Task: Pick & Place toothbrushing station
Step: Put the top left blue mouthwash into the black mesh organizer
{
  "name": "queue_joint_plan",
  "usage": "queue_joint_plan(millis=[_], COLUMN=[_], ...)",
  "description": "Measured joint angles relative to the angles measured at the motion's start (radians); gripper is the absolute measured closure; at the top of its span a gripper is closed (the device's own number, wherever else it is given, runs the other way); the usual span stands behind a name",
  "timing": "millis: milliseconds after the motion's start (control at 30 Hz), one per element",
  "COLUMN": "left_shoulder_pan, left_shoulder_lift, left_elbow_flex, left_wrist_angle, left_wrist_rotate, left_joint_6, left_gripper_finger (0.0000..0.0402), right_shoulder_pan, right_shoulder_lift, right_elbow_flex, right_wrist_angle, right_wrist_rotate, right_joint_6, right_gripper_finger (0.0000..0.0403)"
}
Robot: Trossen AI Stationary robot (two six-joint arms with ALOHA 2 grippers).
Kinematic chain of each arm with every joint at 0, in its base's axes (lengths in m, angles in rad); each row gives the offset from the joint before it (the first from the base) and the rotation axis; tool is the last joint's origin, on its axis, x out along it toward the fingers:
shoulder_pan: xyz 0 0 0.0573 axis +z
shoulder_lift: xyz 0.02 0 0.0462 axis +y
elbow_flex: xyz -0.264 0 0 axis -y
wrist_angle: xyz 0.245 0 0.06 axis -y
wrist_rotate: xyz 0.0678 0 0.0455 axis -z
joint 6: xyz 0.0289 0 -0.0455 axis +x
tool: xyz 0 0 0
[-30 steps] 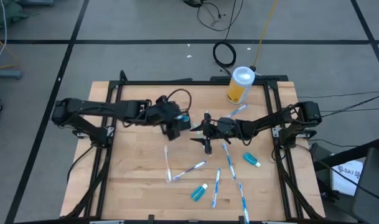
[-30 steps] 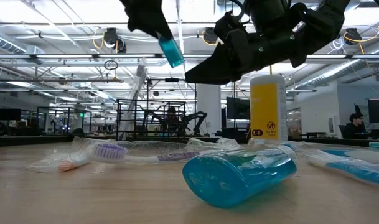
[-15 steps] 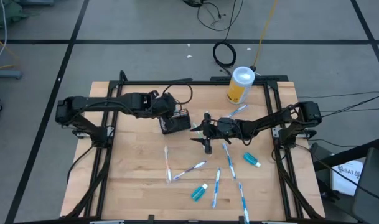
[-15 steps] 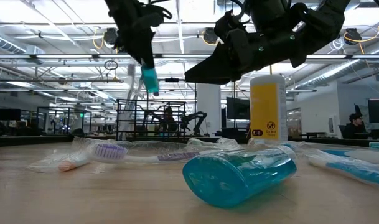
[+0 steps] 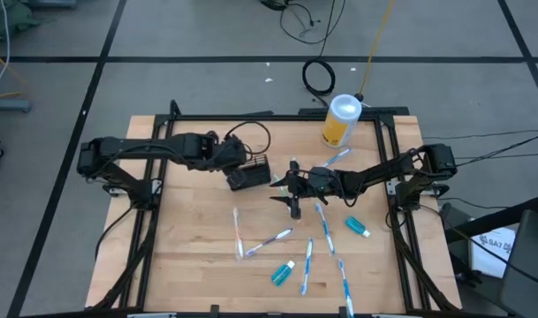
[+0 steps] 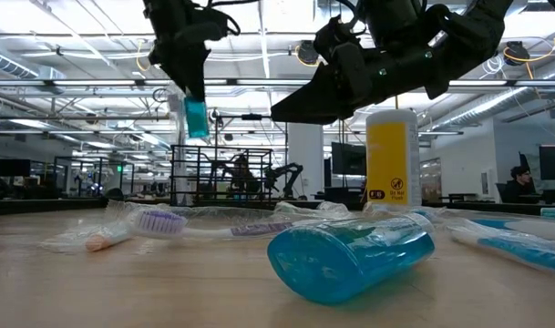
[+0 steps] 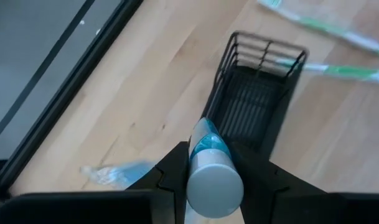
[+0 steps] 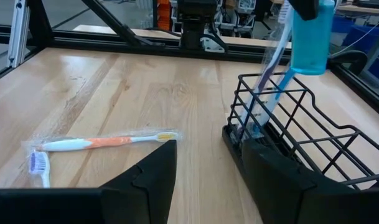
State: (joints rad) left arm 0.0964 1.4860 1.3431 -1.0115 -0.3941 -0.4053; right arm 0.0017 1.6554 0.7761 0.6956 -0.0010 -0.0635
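Observation:
The black wire-mesh caddy [image 5: 251, 175] stands on the table near its middle, with two wrapped toothbrushes [image 8: 271, 81] standing in it. My left gripper [image 5: 236, 162] is shut on a teal toothpaste tube [image 6: 196, 116], above the caddy's left part. My right gripper [image 5: 291, 193] is open and empty, well above the table on the caddy's right side [image 8: 289, 134]. Several wrapped toothbrushes [image 5: 267, 240] and two more teal tubes [image 5: 283, 272] lie on the near half of the table. My left gripper pinches the tube between its two fingers [image 7: 172, 171] near its white-capped end [image 7: 213, 180]. The fingers point down, and the tube lies along them. Its teal body [image 8: 310, 31] hangs upright below the fingers, clear of the table and above the caddy's rim.
A yellow canister with a white lid [image 5: 341, 121] stands at the far right edge. An orange-and-white toothbrush [image 8: 102, 142] lies on the wood. A teal tube [image 6: 350, 255] lies near the front. A black frame rail [image 7: 58, 99] borders the table.
My left gripper has gone toward the table's left edge and down a little, still shut on the tube. The tube was tilted and now hangs upright. The caddy, covered by the gripper before, now shows in the high view.

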Motion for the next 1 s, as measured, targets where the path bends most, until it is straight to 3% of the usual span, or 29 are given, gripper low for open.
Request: queue_joint_plan(millis=[233, 533, 667, 1000], left_shoulder_pan=[0.006, 0.084, 0.13, 0.179], left_shoulder_lift=[0.0, 0.024, 0.037, 0.138], left_elbow_flex=[0.008, 0.012, 0.06, 0.087], left_wrist_angle=[0.14, 0.204, 0.177, 0.02], left_wrist_rotate=[0.03, 0.216, 0.292, 0.316], left_joint_6=[0.016, 0.127, 0.213, 0.324], left_gripper_finger=[0.03, 0.03, 0.03, 0.03], right_shoulder_pan=[0.0, -0.002, -0.004, -0.039], right_shoulder_lift=[0.0, 0.0, 0.0, 0.0], right_elbow_flex=[0.0, 0.0, 0.0, 0.0], right_wrist_angle=[0.003, 0.025, 0.04, 0.02], right_wrist_rotate=[0.0, 0.0, -0.002, -0.003], right_joint_6=[0.0, 0.0, -0.002, -0.001], right_gripper_finger=[0.0226, 0.0225, 0.0224, 0.0224])
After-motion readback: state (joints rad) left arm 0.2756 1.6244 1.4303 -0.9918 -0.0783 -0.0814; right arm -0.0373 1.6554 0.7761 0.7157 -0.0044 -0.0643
